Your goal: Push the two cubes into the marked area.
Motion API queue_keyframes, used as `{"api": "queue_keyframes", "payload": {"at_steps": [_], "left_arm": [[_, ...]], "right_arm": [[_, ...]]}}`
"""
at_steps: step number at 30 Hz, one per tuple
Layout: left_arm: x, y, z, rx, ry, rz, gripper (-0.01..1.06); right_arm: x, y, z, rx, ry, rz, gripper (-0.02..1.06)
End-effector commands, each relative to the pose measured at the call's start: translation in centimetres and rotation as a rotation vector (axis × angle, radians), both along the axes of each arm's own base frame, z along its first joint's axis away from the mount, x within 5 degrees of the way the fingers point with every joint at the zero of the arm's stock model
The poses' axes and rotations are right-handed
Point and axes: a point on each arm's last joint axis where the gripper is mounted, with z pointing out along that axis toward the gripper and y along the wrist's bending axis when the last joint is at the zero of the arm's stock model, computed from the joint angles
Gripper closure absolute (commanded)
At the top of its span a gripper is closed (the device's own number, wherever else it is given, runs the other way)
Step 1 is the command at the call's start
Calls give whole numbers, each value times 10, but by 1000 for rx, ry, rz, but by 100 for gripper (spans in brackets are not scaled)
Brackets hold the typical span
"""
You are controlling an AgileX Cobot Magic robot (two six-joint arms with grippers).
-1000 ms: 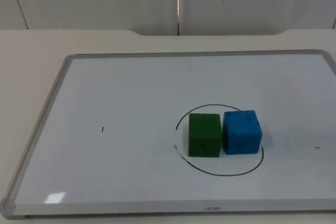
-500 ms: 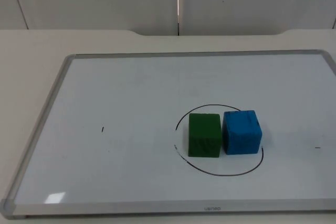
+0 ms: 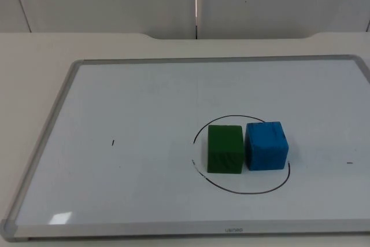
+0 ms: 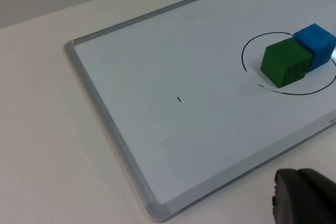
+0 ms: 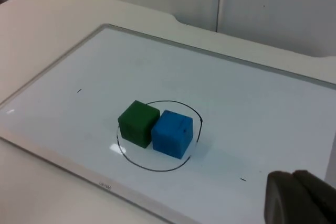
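Looking down from above, the green cube and the blue cube sit side by side, touching, on the whiteboard. Both lie inside the drawn circle, green at nine o'clock, blue at three o'clock with its outer edge right at the line.

From the left wrist, the left gripper hangs off the board's near edge, well apart from the cubes; I can't tell how its fingers are set.

From the right wrist, the right gripper is still moving, high up and clear of the cubes, fingers unreadable. The blue cube looks closest to the ring here.

By my reckoning the pushing is done; at most a light nudge of blue toward nine o'clock, slow and flat-faced so green isn't shoved out.
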Motion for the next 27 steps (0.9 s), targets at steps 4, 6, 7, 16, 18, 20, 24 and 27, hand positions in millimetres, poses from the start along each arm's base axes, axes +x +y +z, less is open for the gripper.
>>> {"api": "queue_keyframes", "payload": {"at_steps": [4, 6, 7, 16, 18, 20, 24, 27], "left_arm": [[0, 0, -2, 8, 0, -3, 105], [0, 0, -2, 8, 0, -3, 105], [0, 0, -2, 8, 0, -3, 105], [0, 0, -2, 8, 0, -3, 105], [0, 0, -2, 8, 0, -3, 105], [0, 0, -2, 8, 0, -3, 105], [0, 0, -2, 8, 0, -3, 105], [0, 0, -2, 8, 0, -3, 105]], "right_arm": [[-16, -7, -8, -15, -4, 12, 104], [-24, -11, -10, -7, -20, 12, 104], [-24, -12, -11, -8, -17, 12, 104], [-21, -10, -26, -79, 35, 28, 104], [-21, -10, -26, -79, 35, 28, 104], [-20, -10, -28, -94, 46, 26, 104], [-20, -10, -30, -98, 54, 26, 104], [-19, -11, -30, -92, 57, 17, 104]]}}
